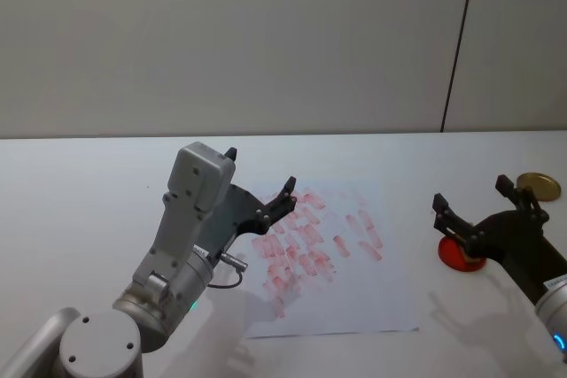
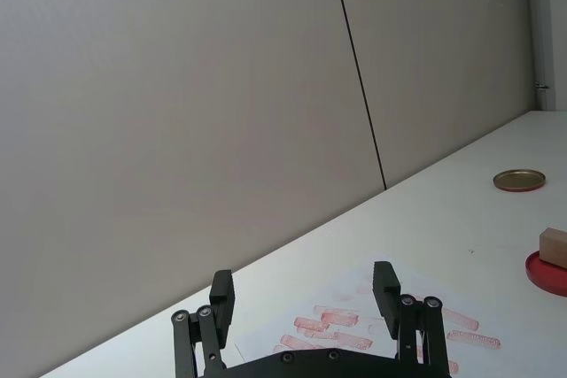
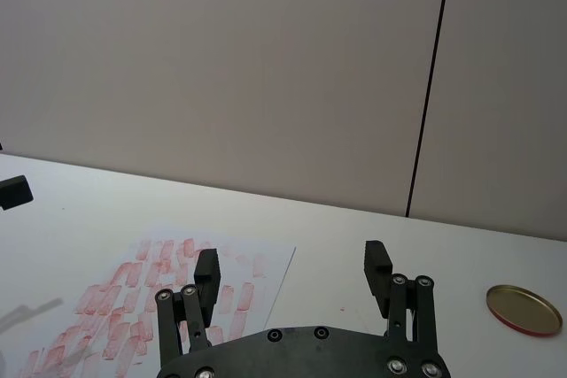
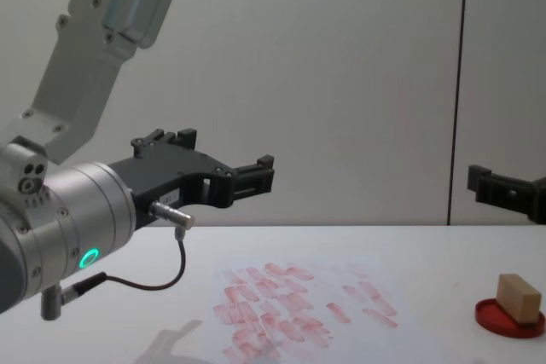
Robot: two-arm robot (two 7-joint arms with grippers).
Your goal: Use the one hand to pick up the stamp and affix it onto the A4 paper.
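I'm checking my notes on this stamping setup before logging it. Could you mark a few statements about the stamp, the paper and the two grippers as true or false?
1. The stamp sits on the red ink pad. True.
2. The right gripper holds the stamp. False: its jaws are open and empty, and it hangs in the air over the ink pad.
3. The A4 paper already bears many red marks. True.
4. The gold lid lies on the paper. False: it lies on the bare table, beyond the ink pad.
5. The left gripper has its jaws shut. False: they are open, with nothing between them, above the paper's left part.
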